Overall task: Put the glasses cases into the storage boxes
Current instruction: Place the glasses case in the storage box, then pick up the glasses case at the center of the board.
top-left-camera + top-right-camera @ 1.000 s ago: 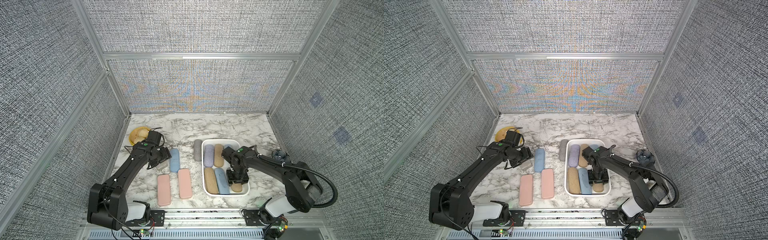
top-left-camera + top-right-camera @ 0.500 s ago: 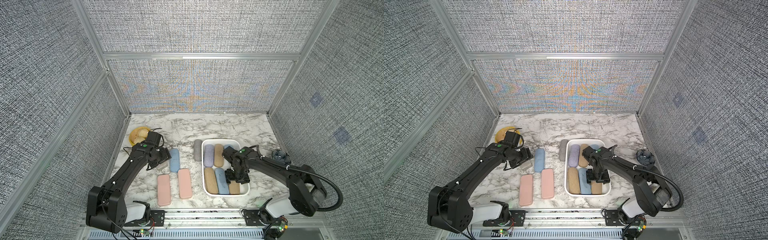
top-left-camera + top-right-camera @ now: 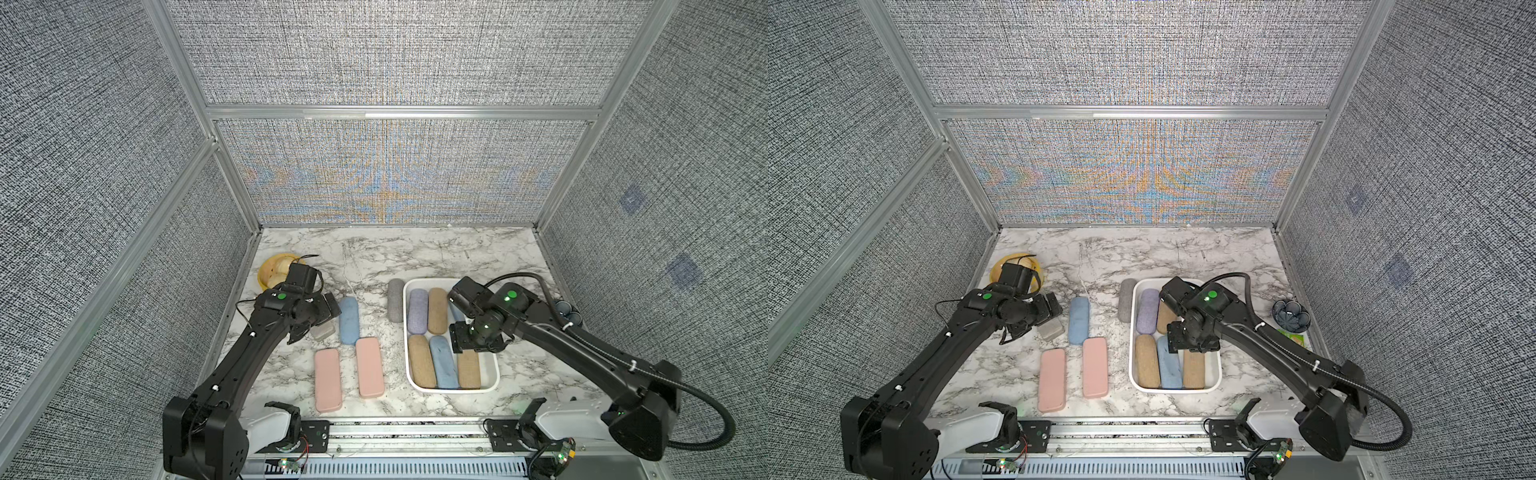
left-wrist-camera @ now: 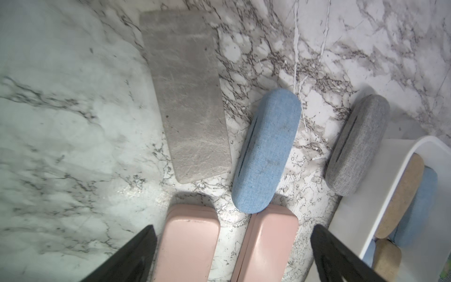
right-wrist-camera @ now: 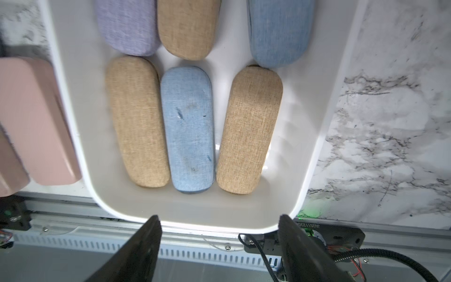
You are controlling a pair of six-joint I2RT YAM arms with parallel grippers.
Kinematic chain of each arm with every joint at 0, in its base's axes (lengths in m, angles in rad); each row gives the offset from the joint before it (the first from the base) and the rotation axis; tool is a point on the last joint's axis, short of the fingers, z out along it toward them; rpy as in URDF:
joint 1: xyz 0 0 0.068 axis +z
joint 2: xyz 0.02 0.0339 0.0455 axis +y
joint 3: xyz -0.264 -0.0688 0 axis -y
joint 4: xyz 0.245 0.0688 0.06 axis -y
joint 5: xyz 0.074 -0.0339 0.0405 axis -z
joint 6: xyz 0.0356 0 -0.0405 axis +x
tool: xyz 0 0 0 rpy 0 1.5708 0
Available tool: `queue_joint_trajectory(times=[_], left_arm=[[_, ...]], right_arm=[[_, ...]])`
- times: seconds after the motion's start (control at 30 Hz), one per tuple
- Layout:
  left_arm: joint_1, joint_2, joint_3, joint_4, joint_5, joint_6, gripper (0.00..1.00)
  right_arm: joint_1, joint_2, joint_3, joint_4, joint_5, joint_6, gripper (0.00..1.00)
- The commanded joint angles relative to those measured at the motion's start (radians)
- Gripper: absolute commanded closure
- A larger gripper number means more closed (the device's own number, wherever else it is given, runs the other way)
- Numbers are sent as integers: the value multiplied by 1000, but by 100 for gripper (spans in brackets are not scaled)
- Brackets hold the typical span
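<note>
Lying flat in the white tray [image 3: 406, 332] on the right arm's side are six glasses cases [image 5: 188, 129] in two rows of three: three tan, two blue, one lavender. Five more lie on the marble table [image 3: 415, 257]: a grey rounded case [image 3: 396, 300] just beside the tray, a light blue case [image 3: 349, 320], a flat grey case [image 4: 188, 97] and two pink cases [image 3: 370, 367]. All run lengthwise front to back, roughly parallel, and the left gripper [image 4: 233, 227] and right gripper [image 5: 219, 217] both have their fingers spread around nothing.
</note>
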Motion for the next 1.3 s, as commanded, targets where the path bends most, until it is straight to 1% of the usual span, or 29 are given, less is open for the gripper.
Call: queue_joint_trajectory(times=[0.0, 0.1, 0.2, 0.3, 0.4, 0.47, 0.53, 0.63, 0.77, 0.97, 1.2, 1.27], left_arm=[[1, -11, 7, -54, -116, 10, 1], [1, -5, -7, -71, -190, -8, 0], [0, -6, -44, -38, -207, 8, 2], [1, -23, -80, 2, -240, -4, 2], [1, -34, -119, 74, -268, -12, 3], [1, -33, -141, 123, -276, -5, 1], [1, -26, -160, 161, -295, -20, 1], [2, 20, -146, 191, -264, -9, 0], [4, 139, -75, 144, -249, -37, 1], [5, 295, 11, 121, -236, 1, 1], [25, 361, 55, 156, -207, 35, 1], [37, 387, 65, 174, -165, 56, 5]], right_arm=[[11, -30, 39, -48, 49, 40, 24], [11, -47, 73, -46, 64, 29, 24], [10, -47, 111, -31, 81, 6, 24], [7, -37, 140, -16, 98, -26, 24], [-5, -23, 140, 15, 86, -52, 23], [-15, -10, 129, 48, 65, -66, 23], [-24, 8, 124, 72, 50, -75, 24], [-34, 41, 134, 93, 36, -84, 24], [-41, 79, 146, 125, 25, -103, 24], [-52, 125, 183, 126, 18, -130, 24], [-60, 125, 160, 167, 31, -124, 24], [-64, 122, 144, 186, 37, -113, 24]])
